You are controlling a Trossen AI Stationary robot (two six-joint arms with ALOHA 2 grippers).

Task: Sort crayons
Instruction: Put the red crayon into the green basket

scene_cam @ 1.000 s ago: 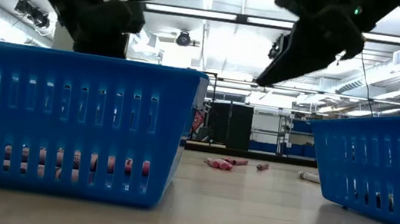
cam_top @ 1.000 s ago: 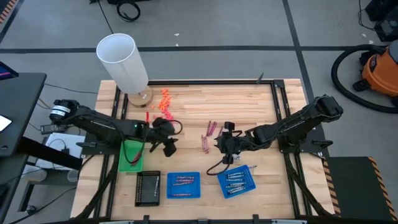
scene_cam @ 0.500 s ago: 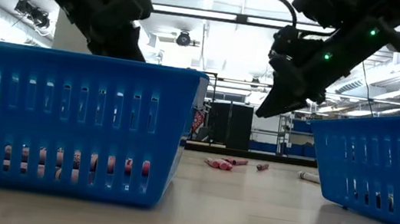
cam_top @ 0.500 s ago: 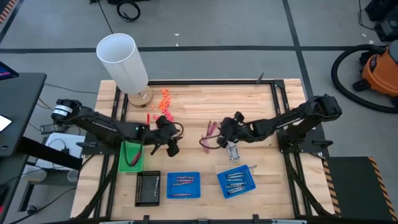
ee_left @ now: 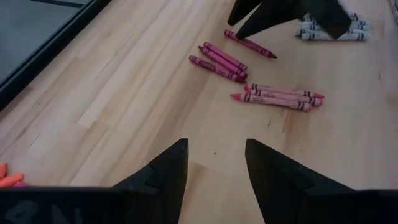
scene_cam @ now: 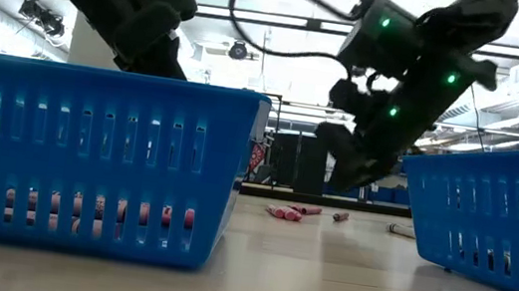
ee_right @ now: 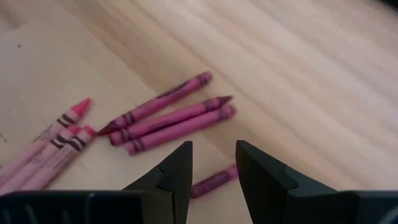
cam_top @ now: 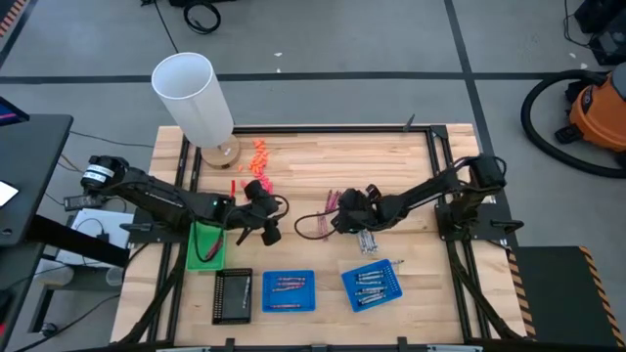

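Parted and empty, both jaws; the right gripper (cam_top: 337, 221) has swung from behind the right blue slotted plastic tray (cam_top: 372, 284) to mid-frame over three dark magenta wax crayons (ee_right: 168, 118), the left gripper (cam_top: 266, 229) barely shifting.

left hand (ee_left: 214, 165) open, right hand (ee_right: 211, 167) open
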